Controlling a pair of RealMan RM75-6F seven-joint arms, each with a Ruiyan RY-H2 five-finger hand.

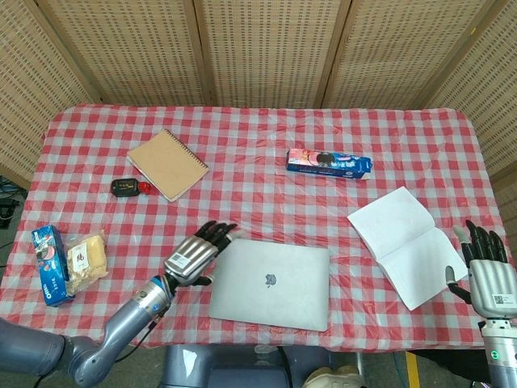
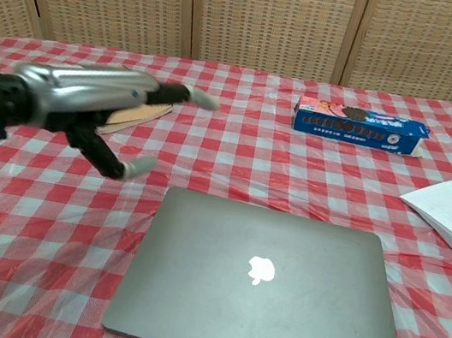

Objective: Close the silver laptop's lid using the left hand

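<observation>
The silver laptop (image 1: 271,284) (image 2: 262,290) lies flat on the checked cloth near the front edge, its lid down and logo facing up. My left hand (image 1: 196,255) (image 2: 89,107) hovers just off the laptop's left edge, raised above the table with fingers spread and nothing in it. My right hand (image 1: 481,275) stands at the table's right edge with fingers extended upward, holding nothing; the chest view does not show it.
A tan spiral notebook (image 1: 167,164) and a small black-and-red object (image 1: 128,187) lie at the back left. A blue biscuit box (image 1: 329,164) sits mid-back. An open white booklet (image 1: 408,243) lies right. Snack packets (image 1: 70,260) sit at the left edge.
</observation>
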